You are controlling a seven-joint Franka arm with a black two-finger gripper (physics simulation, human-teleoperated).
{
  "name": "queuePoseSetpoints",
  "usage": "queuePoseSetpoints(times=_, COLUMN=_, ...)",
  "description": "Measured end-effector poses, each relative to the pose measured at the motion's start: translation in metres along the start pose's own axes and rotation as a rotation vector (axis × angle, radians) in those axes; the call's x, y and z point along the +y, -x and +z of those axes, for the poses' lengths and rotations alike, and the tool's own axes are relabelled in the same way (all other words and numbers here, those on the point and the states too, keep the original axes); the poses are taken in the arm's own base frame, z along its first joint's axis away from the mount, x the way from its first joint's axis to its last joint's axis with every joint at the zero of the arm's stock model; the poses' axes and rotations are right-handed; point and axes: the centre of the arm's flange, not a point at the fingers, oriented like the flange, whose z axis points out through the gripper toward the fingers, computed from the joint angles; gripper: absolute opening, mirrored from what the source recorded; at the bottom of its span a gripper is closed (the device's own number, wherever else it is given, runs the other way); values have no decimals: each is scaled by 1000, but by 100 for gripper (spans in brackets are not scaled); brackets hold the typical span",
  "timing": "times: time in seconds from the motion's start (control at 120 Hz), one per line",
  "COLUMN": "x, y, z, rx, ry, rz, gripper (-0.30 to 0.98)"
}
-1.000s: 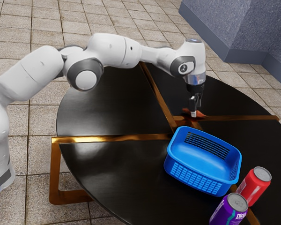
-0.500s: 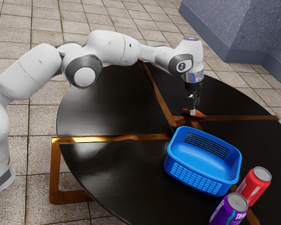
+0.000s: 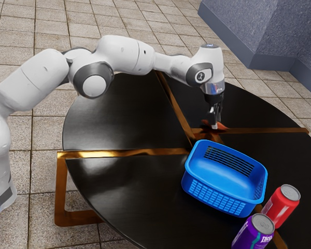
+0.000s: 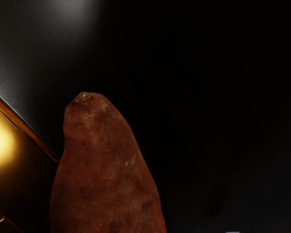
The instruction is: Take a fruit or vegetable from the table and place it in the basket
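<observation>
Round black bench (image 3: 119, 124) crossed by gold strips (image 3: 124, 154). A white robot arm (image 3: 124, 54) reaches over it from the exterior view's left. A blue plastic basket (image 3: 212, 199) stands upright on the bench, with a red can (image 3: 282, 206) and a purple can (image 3: 254, 233) just beside it. The arm's black pincer (image 3: 216, 124) points down at a reddish-brown sweet potato (image 4: 106, 165), which lies on the bench near the basket, outside it. Whether the pincer is wide, narrow or gripping, I cannot tell. The sweet potato looks firm and fairly heavy for its size, stiff, not easily bruised; its dry skin should grip well, though the rounded sides could roll. Best hold: across the thick middle, clear of the tapering end. The exterior view gives the short path to the basket; the wrist view gives the blunt tip, dark blemishes and widening body.
</observation>
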Motion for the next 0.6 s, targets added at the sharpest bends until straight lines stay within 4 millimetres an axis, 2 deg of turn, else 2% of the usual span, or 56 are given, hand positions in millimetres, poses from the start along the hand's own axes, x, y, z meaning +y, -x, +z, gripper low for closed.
queuePoseSetpoints(times=0.267, x=0, y=-1, z=7, rx=0, ry=-5, rz=2, gripper=29)
queuePoseSetpoints(times=0.508, x=-1, y=-2, z=10, rx=-5, ry=-8, rz=3, gripper=50)
queuePoseSetpoints(times=0.6, x=-3, y=-3, z=7, rx=2, ry=-6, rz=7, gripper=39)
